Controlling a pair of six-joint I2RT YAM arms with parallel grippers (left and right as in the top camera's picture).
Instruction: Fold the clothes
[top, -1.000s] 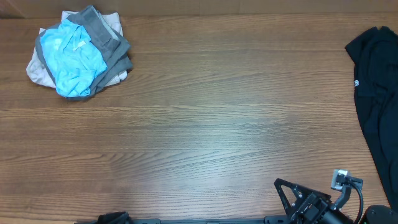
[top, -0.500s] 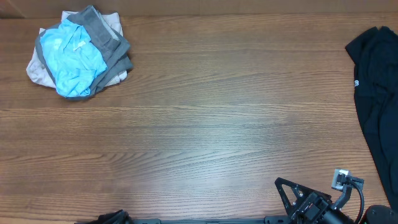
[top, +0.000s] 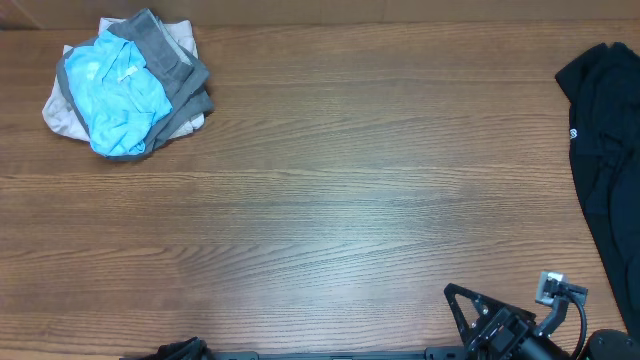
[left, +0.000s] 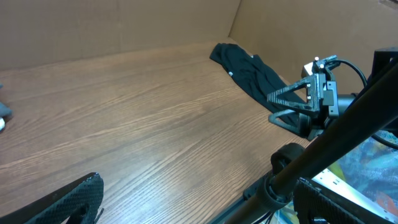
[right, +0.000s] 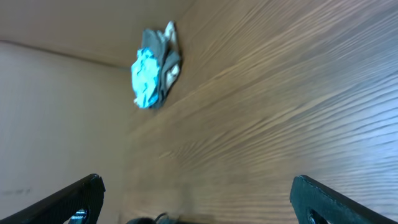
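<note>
Wood-grain brown table (top: 340, 200), open room right across the middle. Nearest, left gripper (top: 182, 350) mostly cut off, right gripper (right: 196, 200) alongside: both spread wide, both empty. Black garment (top: 605, 150) runs near-to-far along the right edge, partly out of frame. Far left corner: crumpled light blue T-shirt (top: 120, 95) bunched on grey garment (top: 175, 65) and off-white garment (top: 58, 115), its direction unreadable.
</note>
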